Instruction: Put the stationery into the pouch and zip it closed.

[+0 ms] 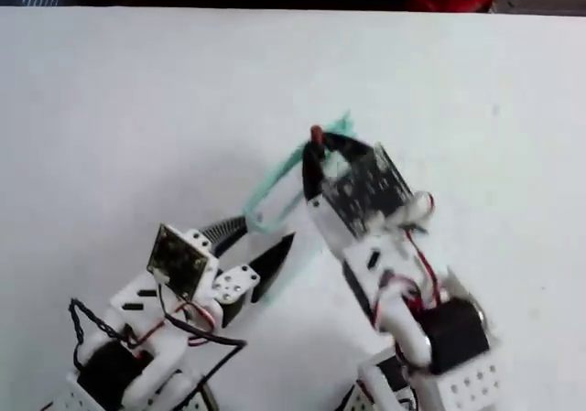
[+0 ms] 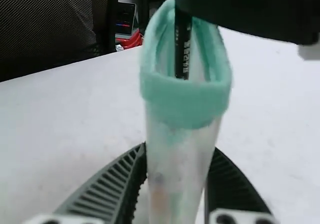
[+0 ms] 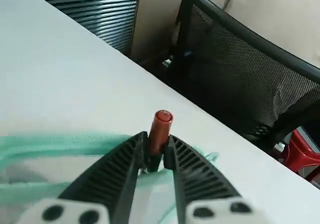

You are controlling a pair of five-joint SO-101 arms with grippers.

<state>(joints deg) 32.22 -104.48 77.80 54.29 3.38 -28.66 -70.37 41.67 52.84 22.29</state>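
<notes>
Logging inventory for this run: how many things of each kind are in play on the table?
pouch: 1
pencil: 1
hands: 2 (left hand, right hand)
Total: 4. Anything already inside the pouch is too blurred to count.

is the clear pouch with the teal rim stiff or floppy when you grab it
Probably floppy: the pouch looks like thin clear film, pinched narrow in the left gripper. Its teal rim holds an open loop, so the mouth seems firmer. Being so thin, it is likely light and may slide when pushed.
</notes>
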